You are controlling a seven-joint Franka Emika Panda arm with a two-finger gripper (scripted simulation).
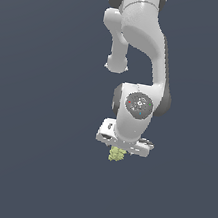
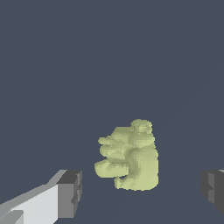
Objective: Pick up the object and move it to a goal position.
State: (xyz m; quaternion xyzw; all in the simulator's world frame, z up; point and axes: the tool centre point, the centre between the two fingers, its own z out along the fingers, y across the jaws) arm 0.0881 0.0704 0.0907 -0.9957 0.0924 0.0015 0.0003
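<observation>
Plain slate ground, one object between one pincer's parted jaws

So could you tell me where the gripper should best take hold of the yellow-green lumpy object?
Probably across the taller, solid part of the object, coming straight down from above. The gripper is open, a finger on either side with room to spare. The knobbly lobes jutting towards one finger look less even, so the bulkier body should seat better.

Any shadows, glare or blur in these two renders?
Exterior view: flat lighting, soft highlights on the white arm, no cast shadow visible under the object. Wrist view: object sharp with blocky edges, no glare; gripper fingers cropped.
</observation>
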